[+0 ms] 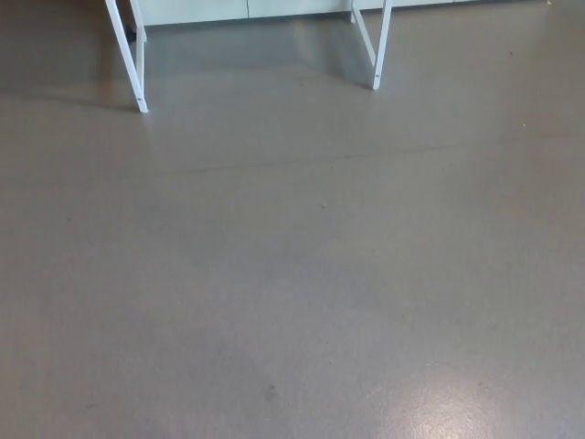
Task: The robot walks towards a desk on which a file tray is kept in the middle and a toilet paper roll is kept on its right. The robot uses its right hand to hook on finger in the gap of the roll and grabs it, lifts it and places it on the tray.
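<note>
Head view: grey floor [292, 274], white desk legs [128, 64] at top, neither hand visible.

Grey, smooth floor [292, 274], with a pale sheen near right. Standing on it at the far edge: white slanted desk legs [128, 55], left and right.

Single head view, angled steeply down over grey floor [292, 293] toward white desk legs [128, 59] standing far off at the frame's top edge.
</note>
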Robot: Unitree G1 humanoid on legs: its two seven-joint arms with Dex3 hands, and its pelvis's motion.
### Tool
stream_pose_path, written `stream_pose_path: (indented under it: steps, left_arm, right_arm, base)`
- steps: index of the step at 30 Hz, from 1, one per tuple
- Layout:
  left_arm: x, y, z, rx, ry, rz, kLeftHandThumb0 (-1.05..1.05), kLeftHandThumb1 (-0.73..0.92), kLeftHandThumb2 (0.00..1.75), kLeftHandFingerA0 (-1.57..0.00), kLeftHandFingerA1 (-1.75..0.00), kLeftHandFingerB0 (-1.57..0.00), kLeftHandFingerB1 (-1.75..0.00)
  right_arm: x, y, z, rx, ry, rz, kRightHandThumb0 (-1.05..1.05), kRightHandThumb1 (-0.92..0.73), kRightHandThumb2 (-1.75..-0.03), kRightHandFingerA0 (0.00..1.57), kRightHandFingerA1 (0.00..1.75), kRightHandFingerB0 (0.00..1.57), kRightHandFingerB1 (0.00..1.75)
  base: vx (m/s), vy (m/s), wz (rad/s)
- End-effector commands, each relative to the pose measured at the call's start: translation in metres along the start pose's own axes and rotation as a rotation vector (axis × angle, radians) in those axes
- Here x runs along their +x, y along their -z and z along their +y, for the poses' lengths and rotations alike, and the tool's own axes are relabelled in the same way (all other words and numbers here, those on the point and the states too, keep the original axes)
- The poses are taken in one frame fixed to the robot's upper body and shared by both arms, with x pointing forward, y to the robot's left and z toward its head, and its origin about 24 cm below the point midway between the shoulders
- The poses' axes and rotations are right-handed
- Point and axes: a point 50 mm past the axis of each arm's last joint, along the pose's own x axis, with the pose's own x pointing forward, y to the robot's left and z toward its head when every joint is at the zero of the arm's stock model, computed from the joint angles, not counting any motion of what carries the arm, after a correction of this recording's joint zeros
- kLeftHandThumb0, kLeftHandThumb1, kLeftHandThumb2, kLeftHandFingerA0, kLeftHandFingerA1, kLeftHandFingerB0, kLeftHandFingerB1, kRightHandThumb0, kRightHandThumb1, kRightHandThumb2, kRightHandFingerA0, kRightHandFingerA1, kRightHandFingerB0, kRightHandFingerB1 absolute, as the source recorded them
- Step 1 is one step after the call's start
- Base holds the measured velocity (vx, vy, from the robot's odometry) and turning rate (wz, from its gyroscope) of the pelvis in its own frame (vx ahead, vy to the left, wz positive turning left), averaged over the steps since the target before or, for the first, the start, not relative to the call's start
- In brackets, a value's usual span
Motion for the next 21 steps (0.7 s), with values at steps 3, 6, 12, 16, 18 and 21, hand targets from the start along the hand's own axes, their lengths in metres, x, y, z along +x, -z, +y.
stream_pose_path:
  steps: [3, 6, 12, 16, 18, 21]
  left_arm:
    - [-0.0021, 0.0, 0.0121, -0.037, 0.034, 0.015, -0.62, 0.69, 0.6, -0.22, -0.55, -0.34, -0.49]
    - [-0.0026, -0.0003, 0.0126, -0.039, 0.046, 0.009, -0.62, 0.69, 0.61, -0.2, -0.54, -0.36, -0.48]
    - [-0.0036, -0.0014, 0.0145, -0.106, 0.056, 0.003, -0.6, 0.66, 0.6, -0.21, -0.54, -0.4, -0.5]
    - [-0.0042, -0.0027, 0.0151, -0.09, 0.056, 0.004, -0.59, 0.67, 0.6, -0.21, -0.51, -0.39, -0.48]
    - [-0.0051, -0.0033, 0.0155, -0.081, 0.059, -0.002, -0.61, 0.68, 0.6, -0.23, -0.5, -0.4, -0.47]
    - [-0.0043, -0.0032, 0.0166, -0.058, 0.049, -0.001, -0.63, 0.68, 0.6, -0.24, -0.55, -0.43, -0.5]
  right_arm:
    - [-0.0024, -0.0048, -0.0089, 0.056, -0.086, -0.076, -0.67, -0.43, -0.84, 0.01, 0.31, 0.07, 0.34]
    - [-0.0023, -0.0054, -0.0084, 0.043, -0.076, -0.085, -0.73, -0.58, -0.61, 0.11, 0.28, 0.09, 0.25]
    - [-0.0019, -0.0068, -0.0087, -0.053, -0.085, -0.063, -0.82, -0.52, -0.88, 0.1, 0.2, 0.08, 0.24]
    - [-0.002, -0.0055, -0.0081, -0.052, -0.087, -0.062, -0.82, -0.52, -0.88, 0.1, 0.2, 0.08, 0.24]
    - [-0.002, -0.0049, -0.0076, -0.051, -0.087, -0.061, -0.82, -0.52, -0.88, 0.1, 0.2, 0.08, 0.24]
    - [-0.0021, -0.0031, -0.0062, -0.048, -0.09, -0.058, -0.82, -0.52, -0.88, 0.1, 0.2, 0.08, 0.24]
  base:
    - [0.0, 0.0, 0.0]
    - [0.0, 0.0, 0.0]
    - [0.0, 0.0, 0.0]
    - [0.03, 0.025, 0.04]
    - [-0.09, -0.033, 0.36]
    - [-0.03, -0.007, -0.04]
